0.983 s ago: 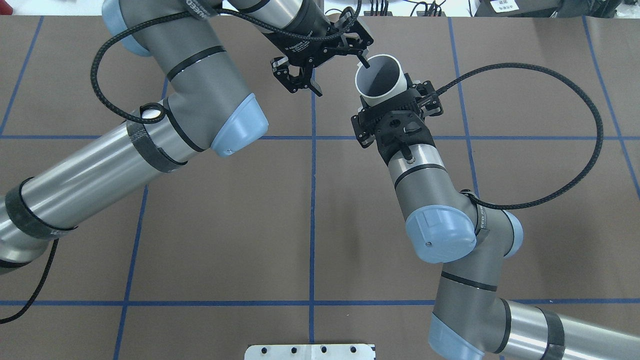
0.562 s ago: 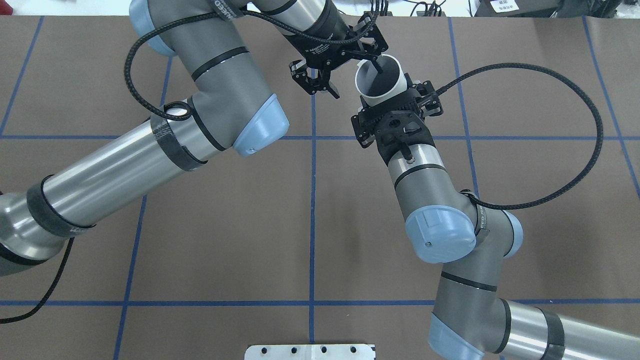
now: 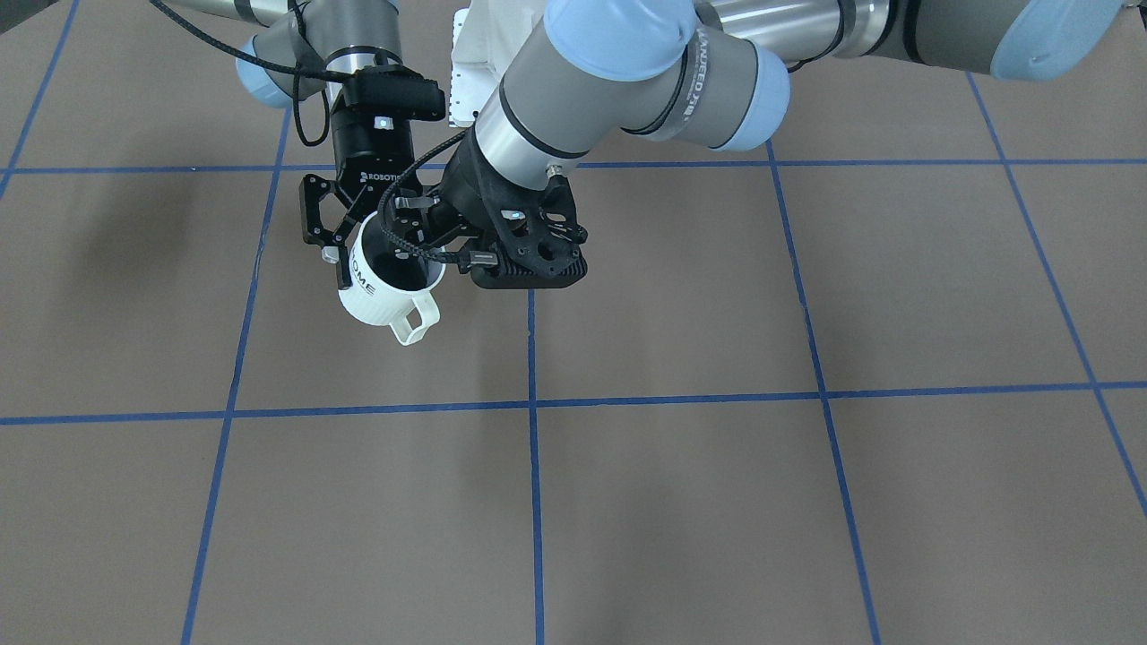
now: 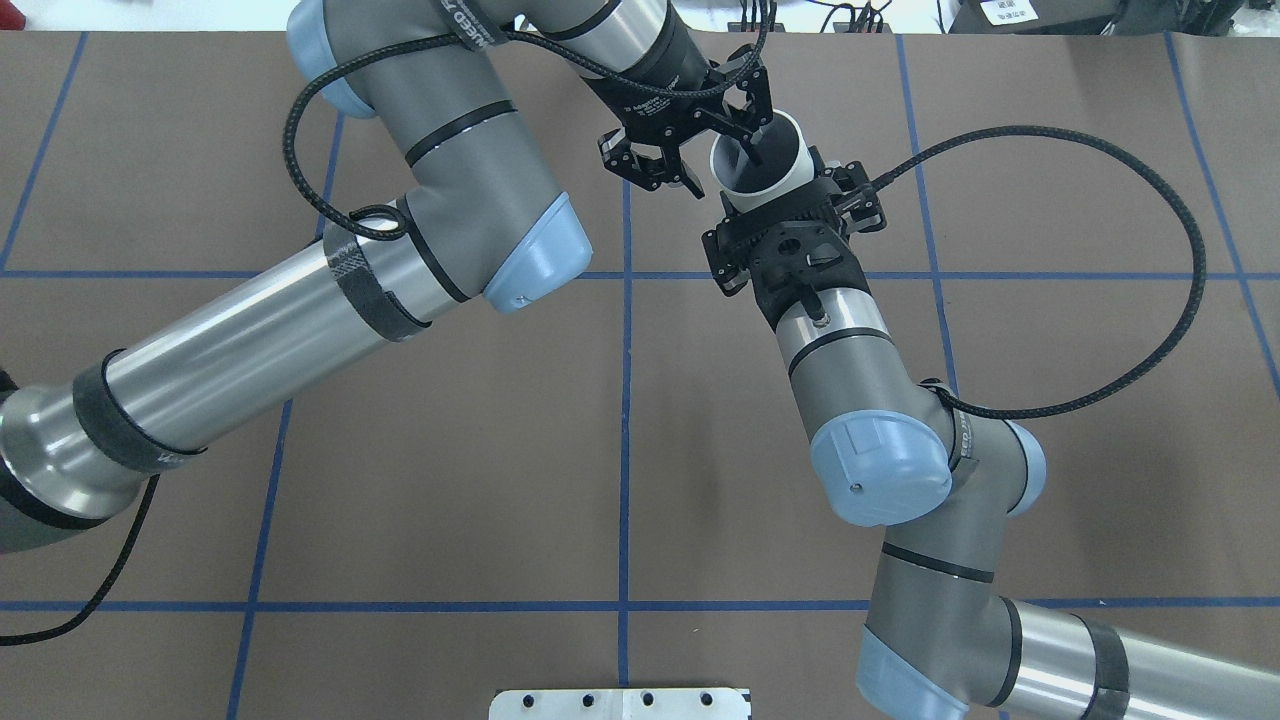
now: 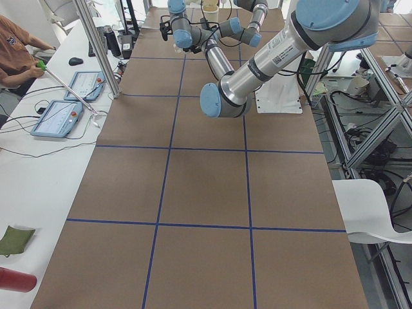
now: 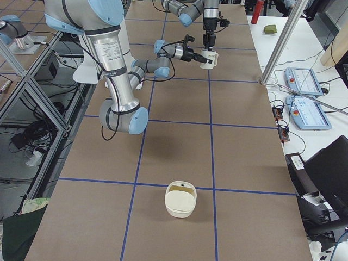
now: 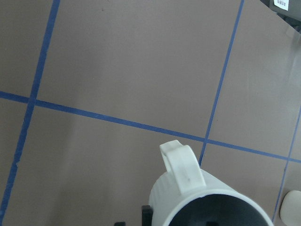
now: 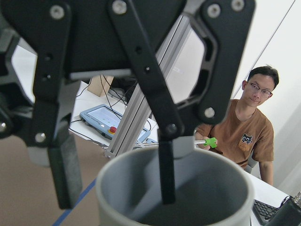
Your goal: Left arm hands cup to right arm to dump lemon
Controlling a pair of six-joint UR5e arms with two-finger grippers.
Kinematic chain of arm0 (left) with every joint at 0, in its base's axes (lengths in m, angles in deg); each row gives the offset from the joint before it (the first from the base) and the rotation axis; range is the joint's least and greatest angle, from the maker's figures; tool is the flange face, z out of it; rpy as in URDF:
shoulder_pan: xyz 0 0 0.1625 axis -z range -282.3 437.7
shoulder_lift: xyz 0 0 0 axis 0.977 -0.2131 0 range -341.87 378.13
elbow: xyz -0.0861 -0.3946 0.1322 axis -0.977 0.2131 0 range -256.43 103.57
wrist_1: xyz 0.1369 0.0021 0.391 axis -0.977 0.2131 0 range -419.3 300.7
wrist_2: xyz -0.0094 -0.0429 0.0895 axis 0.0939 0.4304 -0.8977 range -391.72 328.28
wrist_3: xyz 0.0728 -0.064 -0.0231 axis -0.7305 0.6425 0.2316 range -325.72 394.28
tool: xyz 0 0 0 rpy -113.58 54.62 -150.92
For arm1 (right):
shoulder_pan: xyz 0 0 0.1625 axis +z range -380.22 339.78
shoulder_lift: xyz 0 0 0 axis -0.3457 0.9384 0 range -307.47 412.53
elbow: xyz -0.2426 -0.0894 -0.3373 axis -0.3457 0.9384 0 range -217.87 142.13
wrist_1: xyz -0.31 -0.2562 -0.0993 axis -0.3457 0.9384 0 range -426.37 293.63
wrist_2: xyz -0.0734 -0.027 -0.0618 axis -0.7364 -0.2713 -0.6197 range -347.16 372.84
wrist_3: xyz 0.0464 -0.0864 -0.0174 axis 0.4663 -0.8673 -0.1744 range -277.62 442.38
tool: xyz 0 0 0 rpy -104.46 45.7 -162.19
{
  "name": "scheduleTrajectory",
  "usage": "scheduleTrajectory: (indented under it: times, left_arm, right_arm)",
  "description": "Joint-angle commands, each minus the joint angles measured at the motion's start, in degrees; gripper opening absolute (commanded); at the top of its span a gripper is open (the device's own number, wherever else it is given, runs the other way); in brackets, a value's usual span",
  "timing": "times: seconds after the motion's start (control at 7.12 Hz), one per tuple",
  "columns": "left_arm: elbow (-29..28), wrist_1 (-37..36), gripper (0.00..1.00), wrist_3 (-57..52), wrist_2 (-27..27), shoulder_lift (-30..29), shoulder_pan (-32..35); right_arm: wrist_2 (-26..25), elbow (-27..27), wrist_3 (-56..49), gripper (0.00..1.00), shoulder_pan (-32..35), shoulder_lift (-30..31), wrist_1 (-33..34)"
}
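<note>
The cup (image 3: 376, 300), stiff and probably slick, sits clamped in the right gripper. The left gripper's parted fingers straddle the cup's rim, not yet a hold.

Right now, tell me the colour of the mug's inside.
Grey inside the cream-white mug, clearest in the right wrist view.
</note>
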Motion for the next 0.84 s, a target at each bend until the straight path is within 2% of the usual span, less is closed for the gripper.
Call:
scheduleTrajectory:
  times: [0.0, 0.28, 0.7]
  left_arm:
    - [0.0, 0.0, 0.49, 0.0, 0.1, 0.0, 0.0]
    - [0.0, 0.0, 0.43, -0.1, 0.2, 0.1, 0.0]
    - [0.0, 0.0, 0.41, -0.2, 0.2, 0.2, 0.0]
  right_arm:
    - [0.0, 0.1, 0.0, 0.29, 0.0, 0.0, 0.0]
    - [0.0, 0.1, 0.0, 0.29, 0.1, 0.0, 0.0]
    - [0.0, 0.0, 0.0, 0.29, 0.1, 0.0, 0.0]
